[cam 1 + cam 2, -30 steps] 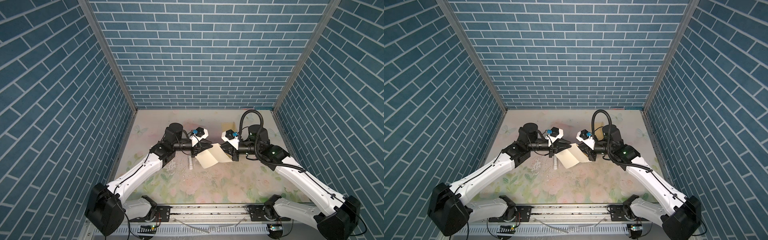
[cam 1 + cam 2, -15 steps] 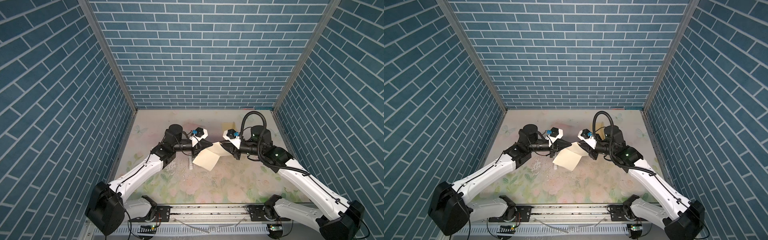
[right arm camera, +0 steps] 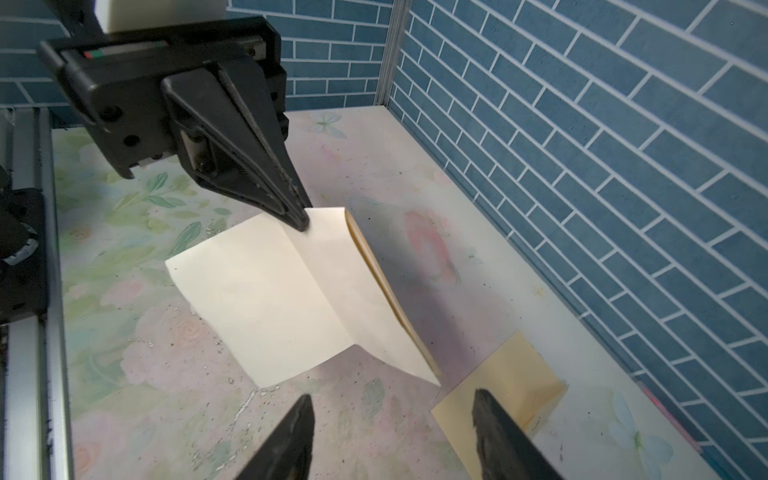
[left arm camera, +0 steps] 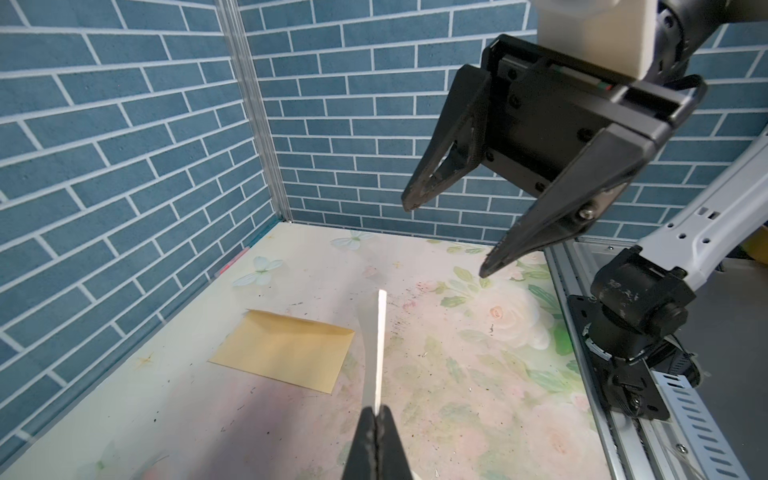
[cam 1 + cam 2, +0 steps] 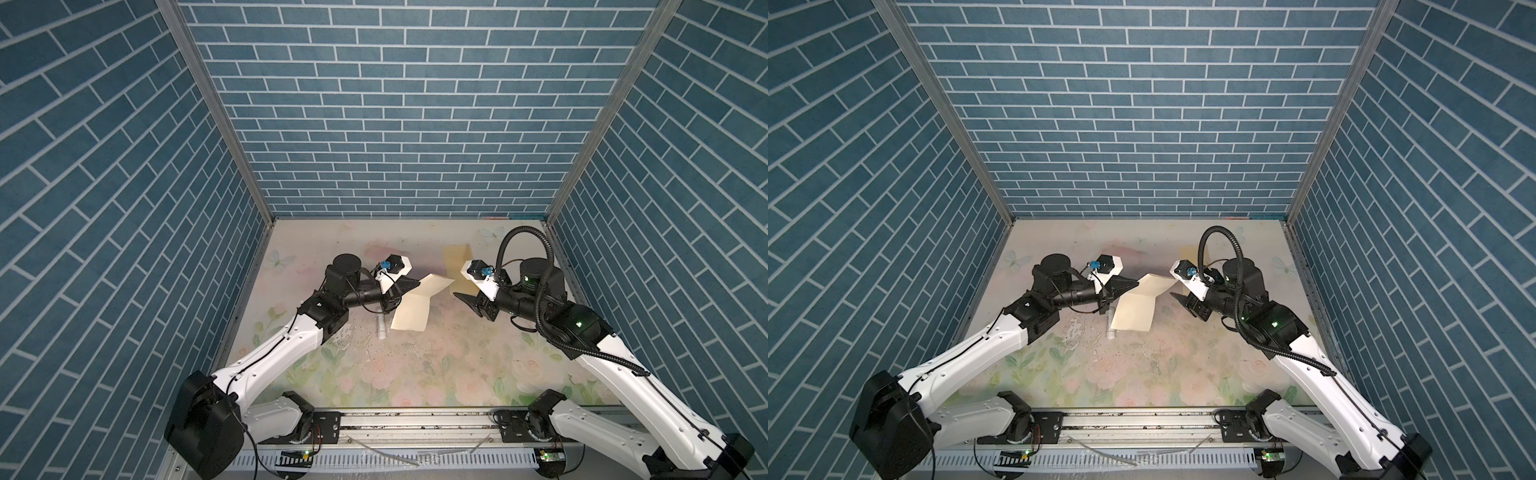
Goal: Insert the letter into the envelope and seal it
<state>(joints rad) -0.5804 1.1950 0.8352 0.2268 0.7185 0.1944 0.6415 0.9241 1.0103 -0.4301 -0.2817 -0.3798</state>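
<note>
Open air lies between the right claw [image 4: 446,239] and the hanging letter [image 5: 415,305]; there a claw could pass. Toward 6 o'clock the bench [image 5: 415,374] is bare. At 1 o'clock lies the flat envelope [image 5: 456,257]; a small white tube [image 5: 381,328] sits under the letter.

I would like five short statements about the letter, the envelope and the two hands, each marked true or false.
1. The left hand is shut on the letter. True.
2. The right hand also grips the letter. False: its jaws stand open, apart from the paper.
3. The envelope lies flat on the table. True.
4. The letter is inside the envelope. False: it hangs in the air, outside the envelope.
5. The letter is flat, without any fold. False: it bends at a crease.
</note>
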